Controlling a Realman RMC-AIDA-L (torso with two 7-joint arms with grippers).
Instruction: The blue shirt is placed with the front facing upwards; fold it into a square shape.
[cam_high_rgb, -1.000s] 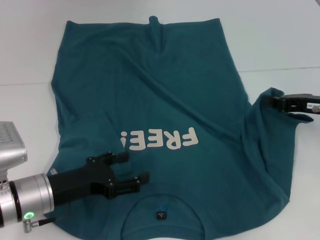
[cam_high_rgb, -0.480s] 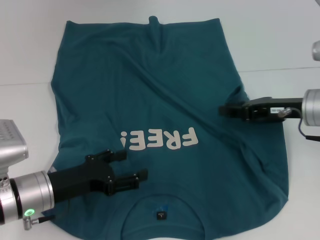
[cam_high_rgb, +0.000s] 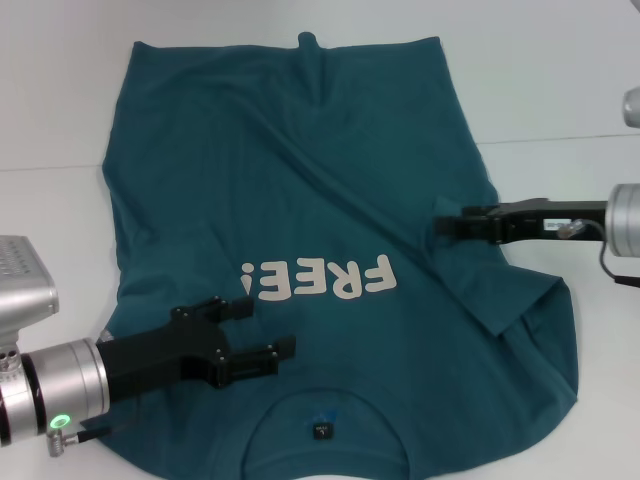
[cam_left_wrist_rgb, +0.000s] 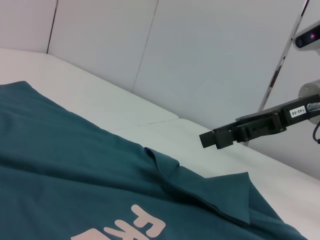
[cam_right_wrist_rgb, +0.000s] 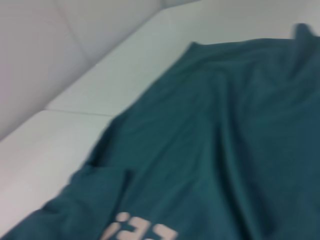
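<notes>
Right gripper (cam_high_rgb: 443, 226) just past the "FREE!" lettering (cam_high_rgb: 318, 279), can't tell if pinching; left gripper (cam_high_rgb: 268, 333) spread beside the neck label (cam_high_rgb: 322, 431); blue shirt (cam_high_rgb: 290, 160) flat on the bench (cam_high_rgb: 60, 100), both sleeves tucked, barely started.

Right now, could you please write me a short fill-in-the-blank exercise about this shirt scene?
1. The cream lettering on the blue shirt reads ____.
2. ____ sleeves are folded onto the shirt's body.
3. The left gripper hovers with its fingers ____.
4. The shirt lies on a ____ table.

Missing: FREE!; both; open; white
</notes>
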